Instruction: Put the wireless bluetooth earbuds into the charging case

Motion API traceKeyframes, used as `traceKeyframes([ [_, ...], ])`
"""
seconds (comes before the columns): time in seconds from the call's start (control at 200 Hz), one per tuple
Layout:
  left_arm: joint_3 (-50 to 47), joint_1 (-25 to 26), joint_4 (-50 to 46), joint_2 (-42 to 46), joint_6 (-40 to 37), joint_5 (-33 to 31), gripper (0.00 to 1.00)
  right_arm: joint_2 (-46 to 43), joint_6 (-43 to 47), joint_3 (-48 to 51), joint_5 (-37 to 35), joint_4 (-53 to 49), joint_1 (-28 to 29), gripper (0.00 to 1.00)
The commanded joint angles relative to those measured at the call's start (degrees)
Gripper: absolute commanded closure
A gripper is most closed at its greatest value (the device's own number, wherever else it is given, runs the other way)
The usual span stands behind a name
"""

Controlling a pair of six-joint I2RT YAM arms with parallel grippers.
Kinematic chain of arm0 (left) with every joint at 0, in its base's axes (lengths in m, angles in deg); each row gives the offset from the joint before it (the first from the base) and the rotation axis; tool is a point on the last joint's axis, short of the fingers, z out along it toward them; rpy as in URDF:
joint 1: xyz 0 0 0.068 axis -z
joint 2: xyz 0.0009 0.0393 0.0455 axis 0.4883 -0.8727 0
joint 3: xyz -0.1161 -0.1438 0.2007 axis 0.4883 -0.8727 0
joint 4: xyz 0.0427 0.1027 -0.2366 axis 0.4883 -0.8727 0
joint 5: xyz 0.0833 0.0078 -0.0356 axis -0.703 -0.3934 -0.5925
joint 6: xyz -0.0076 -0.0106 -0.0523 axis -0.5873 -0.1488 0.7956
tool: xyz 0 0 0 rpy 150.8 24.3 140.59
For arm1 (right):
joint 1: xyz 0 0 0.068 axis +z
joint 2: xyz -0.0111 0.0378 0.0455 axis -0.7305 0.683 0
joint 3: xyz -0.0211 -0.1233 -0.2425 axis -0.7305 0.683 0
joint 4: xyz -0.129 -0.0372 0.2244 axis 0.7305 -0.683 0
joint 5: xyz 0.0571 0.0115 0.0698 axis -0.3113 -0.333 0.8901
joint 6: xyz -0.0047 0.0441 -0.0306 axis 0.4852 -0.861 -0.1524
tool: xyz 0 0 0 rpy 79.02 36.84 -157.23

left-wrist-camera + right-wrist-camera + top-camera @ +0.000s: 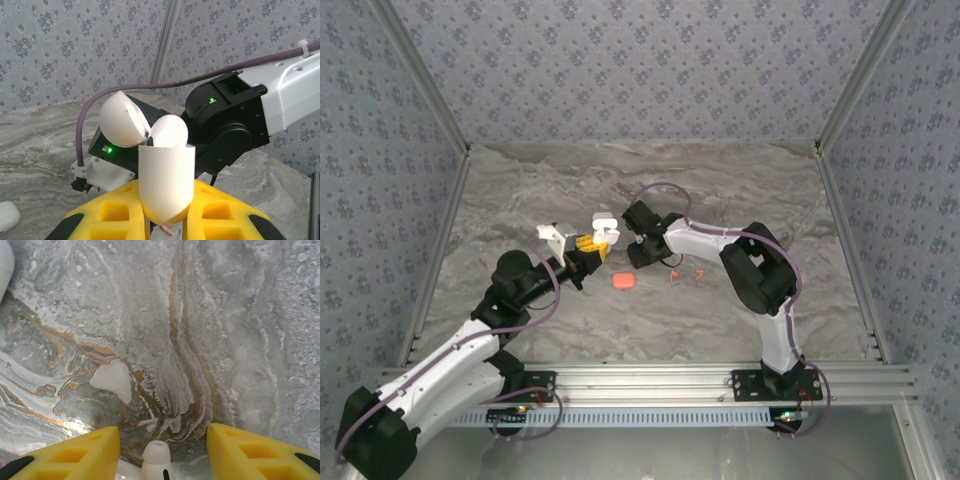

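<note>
Left gripper (165, 220): I am pinching the rounded white plastic charging case (165, 175), its lid standing open.
Right gripper (161, 434): I am spreading my jaws above the grey marbled table (225, 340).
Earbud: the tiny white plastic earbud (157, 452) is sitting between those jaws, touching neither.

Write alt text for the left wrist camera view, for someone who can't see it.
The left gripper is shut on a white charging case held upright, its lid hinged open and a rounded white piece at its mouth. Close behind it are the right arm's black-and-white wrist and a purple cable, over a marbled table.
</note>
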Motion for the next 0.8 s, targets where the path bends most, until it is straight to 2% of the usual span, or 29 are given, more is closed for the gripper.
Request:
traceKeyframes([
  [0.0,-0.08,0.36,0.90,1.11,0.09,-0.61,1.00,-0.56,0.89,1.23,-1.53,-3.86,0.79,0.49],
  [0.455,-0.11,0.36,0.83,1.01,0.00,-0.89,1.00,-4.34,1.65,2.67,-3.15,-8.15,0.53,0.49],
  [0.795,-0.28,0.35,0.64,1.33,0.05,-0.88,1.00,-6.14,1.23,-0.65,2.46,-7.62,-0.78,0.48],
])
